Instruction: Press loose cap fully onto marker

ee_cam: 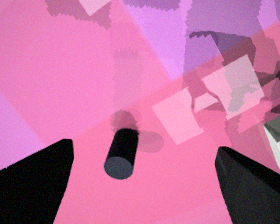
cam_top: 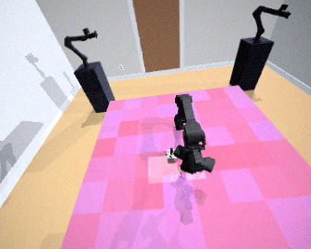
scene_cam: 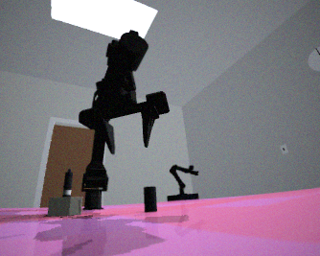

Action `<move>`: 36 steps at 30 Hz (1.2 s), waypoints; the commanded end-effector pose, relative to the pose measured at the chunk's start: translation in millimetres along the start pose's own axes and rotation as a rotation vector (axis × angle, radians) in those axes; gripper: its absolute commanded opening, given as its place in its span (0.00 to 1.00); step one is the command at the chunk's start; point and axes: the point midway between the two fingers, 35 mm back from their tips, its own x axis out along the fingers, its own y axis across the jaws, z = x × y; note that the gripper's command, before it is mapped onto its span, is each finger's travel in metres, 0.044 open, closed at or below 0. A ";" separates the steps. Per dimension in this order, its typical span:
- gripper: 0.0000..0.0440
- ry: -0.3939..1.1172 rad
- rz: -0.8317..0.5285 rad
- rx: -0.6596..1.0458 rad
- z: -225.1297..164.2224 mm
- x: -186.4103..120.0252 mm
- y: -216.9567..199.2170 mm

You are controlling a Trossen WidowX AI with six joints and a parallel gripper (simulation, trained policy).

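The black cap (scene_cam: 150,198) (ee_cam: 122,152) stands upright on the table, apart from the holder. It is hidden behind the arm in the top view. The dark marker (scene_cam: 68,183) with a white band stands upright in the grey holder block (scene_cam: 65,207) (cam_top: 171,157), whose edge also shows at the right of the wrist view. My gripper (scene_cam: 129,150) (ee_cam: 146,152) is open and empty, pointing down, well above the table. In the wrist view the cap appears between the two fingers, nearer the left one. In the exterior view the fingertips hang above and mostly left of the cap.
The table (cam_top: 129,192) (scene_cam: 277,221) has a pink and violet patchwork top with pale squares near the holder. The arm's base (scene_cam: 93,199) stands behind the holder in the exterior view. Two other arms on dark pedestals (cam_top: 94,87) (cam_top: 251,63) stand beyond the table.
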 end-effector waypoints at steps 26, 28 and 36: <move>0.71 0.065 -0.166 -0.089 -39.3 38.4 21.5; 0.70 0.074 -0.176 -0.099 -42.8 41.8 22.1; 0.67 0.103 -0.209 -0.145 -55.0 55.4 23.1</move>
